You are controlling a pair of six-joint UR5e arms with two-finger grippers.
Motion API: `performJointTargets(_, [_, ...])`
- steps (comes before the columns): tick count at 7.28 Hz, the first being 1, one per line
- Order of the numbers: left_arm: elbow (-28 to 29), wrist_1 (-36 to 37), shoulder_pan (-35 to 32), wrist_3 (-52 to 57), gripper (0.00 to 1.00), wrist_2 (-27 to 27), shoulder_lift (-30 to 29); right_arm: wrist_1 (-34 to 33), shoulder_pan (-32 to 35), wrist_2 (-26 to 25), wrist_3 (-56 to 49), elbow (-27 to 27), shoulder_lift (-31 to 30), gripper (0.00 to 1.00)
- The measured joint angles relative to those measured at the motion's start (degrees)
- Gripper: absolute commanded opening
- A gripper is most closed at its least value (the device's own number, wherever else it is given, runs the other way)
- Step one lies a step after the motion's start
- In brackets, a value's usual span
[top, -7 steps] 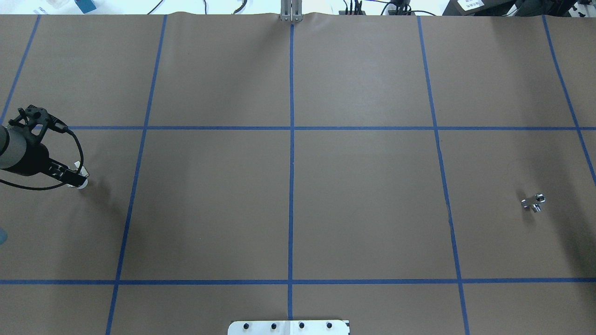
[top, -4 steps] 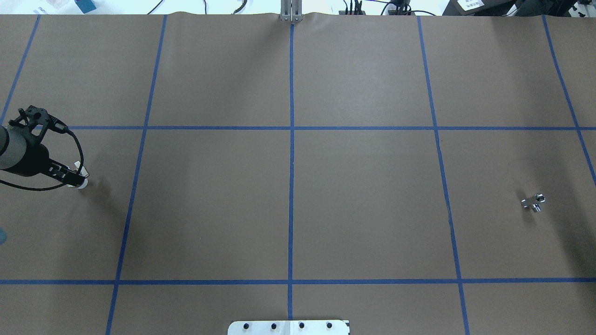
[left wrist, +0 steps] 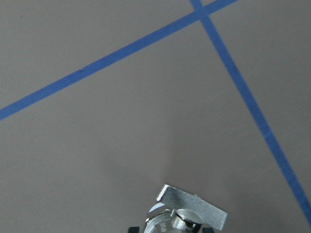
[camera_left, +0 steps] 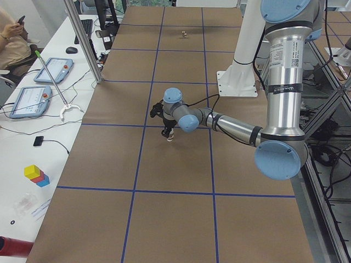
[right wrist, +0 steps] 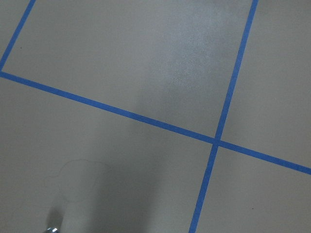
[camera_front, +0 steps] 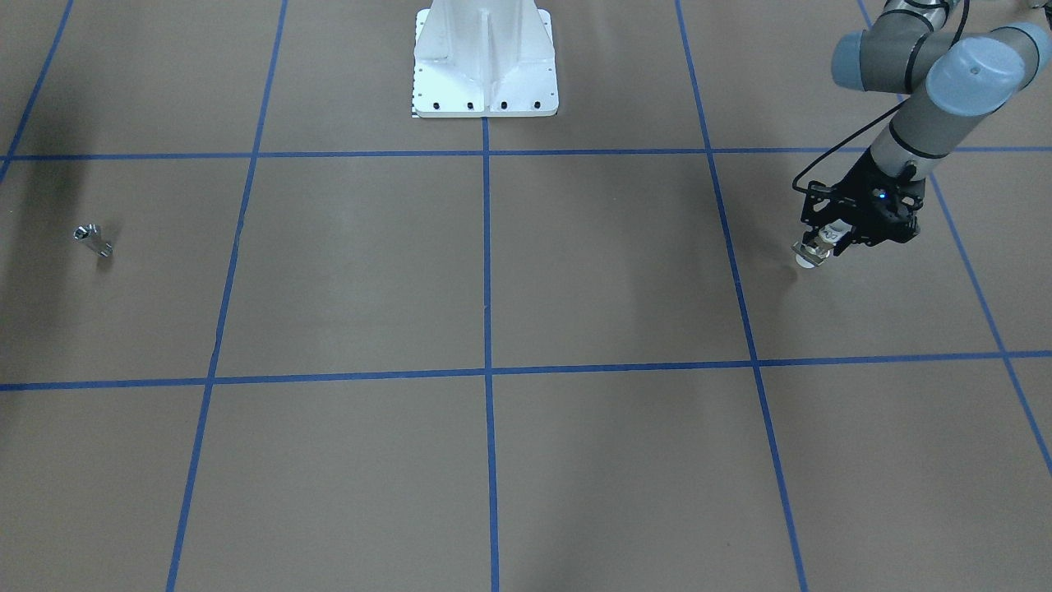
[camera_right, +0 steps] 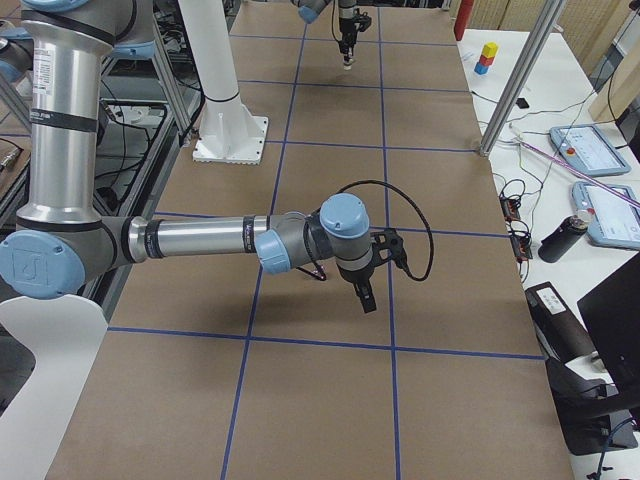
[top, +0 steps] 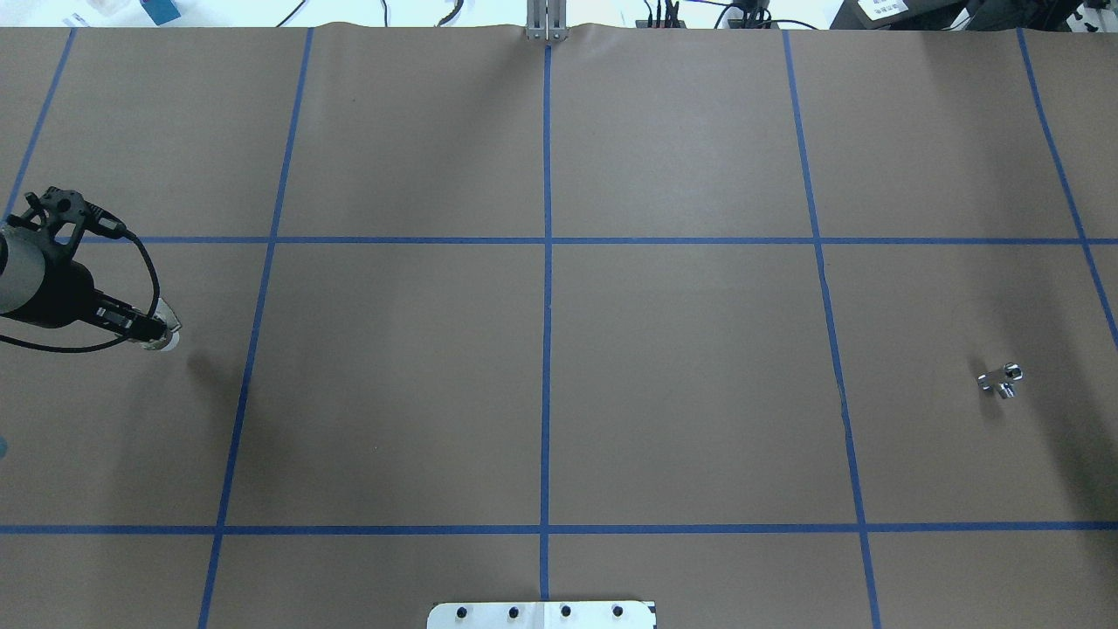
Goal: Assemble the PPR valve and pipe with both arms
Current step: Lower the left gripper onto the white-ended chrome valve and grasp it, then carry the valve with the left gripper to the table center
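My left gripper is shut on the PPR valve, whose white ring end pokes out below the fingers. It holds the valve a little above the brown table at the far left, with its shadow apart from it. The front view shows the same grip on the valve. The left wrist view shows the valve's metal body and flat tab. The silver pipe lies alone on the table at the far right, but at the far left in the front view. My right gripper shows only in the right side view, hovering over the table; I cannot tell its state.
Blue tape lines divide the brown table into squares. The white pedestal base stands at the robot's side. Tablets and cables lie on side benches beyond the table's edge.
My left gripper has moved slightly to the right with the valve and risen; its shadow now lies apart from it. The pipe has not moved.
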Motion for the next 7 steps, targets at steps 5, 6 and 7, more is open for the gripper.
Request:
performJointTargets(5, [-2.16,7.10,9.74,-31.38,0.00,2.60,-15.19,-0.05,0.00,0.00,0.00,0.00,0.00,1.00])
performJointTargets(6, [-2.06,13.70,12.78,-34.42,0.00,5.26,-21.26,-0.05,0.00,0.00,0.00,0.00,0.00,1.00])
performJointTargets(7, [-1.48,19.64,15.93,-37.43,0.00,7.53,-27.05,-0.06,0.00,0.02,0.00,0.00,0.00,1.00])
